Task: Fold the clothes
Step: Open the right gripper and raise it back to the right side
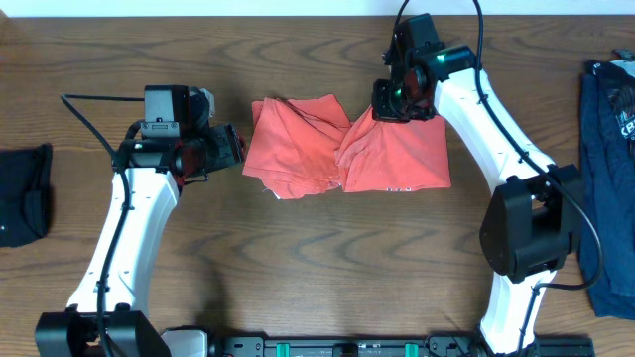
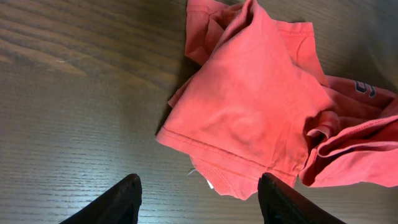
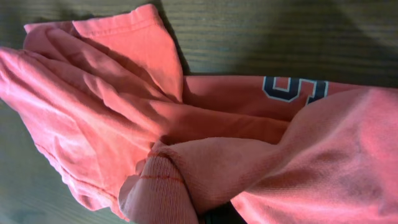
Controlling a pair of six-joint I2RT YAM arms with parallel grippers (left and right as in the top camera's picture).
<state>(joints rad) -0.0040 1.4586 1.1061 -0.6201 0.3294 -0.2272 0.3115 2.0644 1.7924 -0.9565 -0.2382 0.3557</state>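
Arches from the near right toward the far side of the wooden table (image 1: pixel 327 268), right gripper (image 1: pixel 402 99) clenched on a pinch of the crumpled coral-red T-shirt (image 1: pixel 347 149) lying mid-table. Stretches in low from the near left, left gripper (image 1: pixel 233 149) released and empty, just beside the T-shirt's left edge. Well apart at the sides: navy printed shirt (image 1: pixel 610 149) at the right edge, small black garment (image 1: pixel 22 193) at the left edge.
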